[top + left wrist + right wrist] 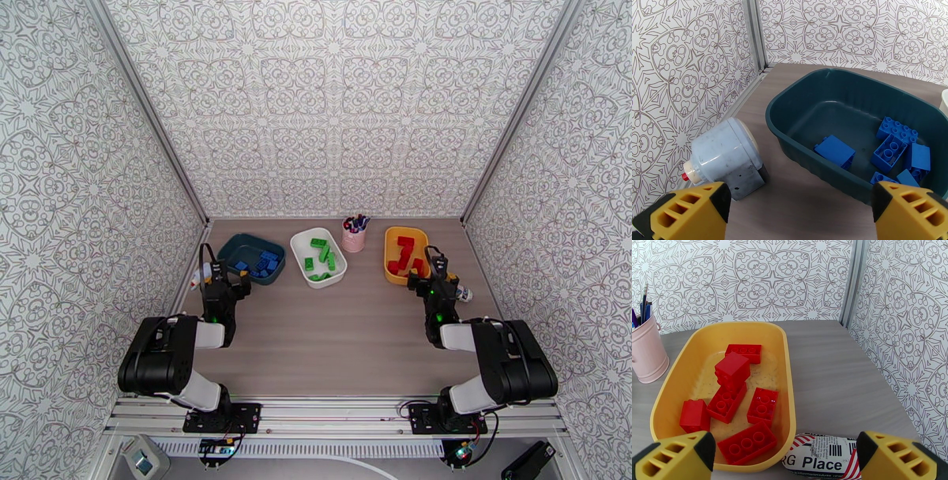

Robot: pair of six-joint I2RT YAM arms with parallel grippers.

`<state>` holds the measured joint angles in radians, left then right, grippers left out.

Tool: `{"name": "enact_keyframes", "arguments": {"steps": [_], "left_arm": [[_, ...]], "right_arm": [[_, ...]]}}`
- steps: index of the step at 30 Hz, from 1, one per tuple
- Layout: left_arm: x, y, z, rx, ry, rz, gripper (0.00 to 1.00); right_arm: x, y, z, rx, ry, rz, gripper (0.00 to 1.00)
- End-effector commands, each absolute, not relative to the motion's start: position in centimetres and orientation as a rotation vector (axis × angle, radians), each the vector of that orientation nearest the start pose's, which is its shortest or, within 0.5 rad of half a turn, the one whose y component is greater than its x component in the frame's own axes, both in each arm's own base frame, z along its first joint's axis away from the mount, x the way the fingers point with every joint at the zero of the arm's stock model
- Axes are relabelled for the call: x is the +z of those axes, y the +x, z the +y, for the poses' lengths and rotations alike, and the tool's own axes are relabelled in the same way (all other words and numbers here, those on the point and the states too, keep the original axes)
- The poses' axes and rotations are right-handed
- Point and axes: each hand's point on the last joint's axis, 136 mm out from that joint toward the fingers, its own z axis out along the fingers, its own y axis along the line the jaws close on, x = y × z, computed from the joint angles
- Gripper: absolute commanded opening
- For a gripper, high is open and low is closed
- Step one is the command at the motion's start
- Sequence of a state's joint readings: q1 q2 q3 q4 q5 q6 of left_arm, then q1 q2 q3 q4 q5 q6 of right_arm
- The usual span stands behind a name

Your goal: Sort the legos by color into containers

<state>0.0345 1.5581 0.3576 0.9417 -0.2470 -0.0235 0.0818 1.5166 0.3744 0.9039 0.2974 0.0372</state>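
Wide and empty, the left pincer (pixel 798 215) hovers by the teal tub (pixel 837 85) of blue legos (pixel 888 148) at 10 o'clock; green legos (pixel 322 256) sit in the white tub (pixel 299 251) at 12; the right pincer (pixel 784 455), equally wide, could clip the yellow tub (pixel 786 370) at 2, spilling red legos (pixel 732 368)

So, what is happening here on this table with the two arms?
This is a colour-sorting job, and it looks finished. The blue bricks lie in the teal tub, the green bricks in the white tub, and the red bricks in the yellow tub. The left gripper hangs open and empty near the teal tub. The right gripper is open and empty near the yellow tub.
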Motion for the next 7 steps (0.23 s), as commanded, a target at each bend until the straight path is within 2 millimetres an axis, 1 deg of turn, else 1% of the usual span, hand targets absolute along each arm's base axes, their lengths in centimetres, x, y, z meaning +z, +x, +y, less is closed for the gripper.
{"name": "enact_keyframes", "arguments": {"steps": [1, 7], "left_arm": [[11.4, 39.53, 5.46, 0.227, -0.229, 1.809, 0.99], [11.38, 39.56, 5.44, 0.222, -0.23, 1.81, 0.99]], "right_arm": [[11.74, 39.82, -2.02, -0.162, 0.181, 1.814, 0.99], [11.99, 39.56, -2.0, -0.16, 0.177, 1.802, 0.99]]}}
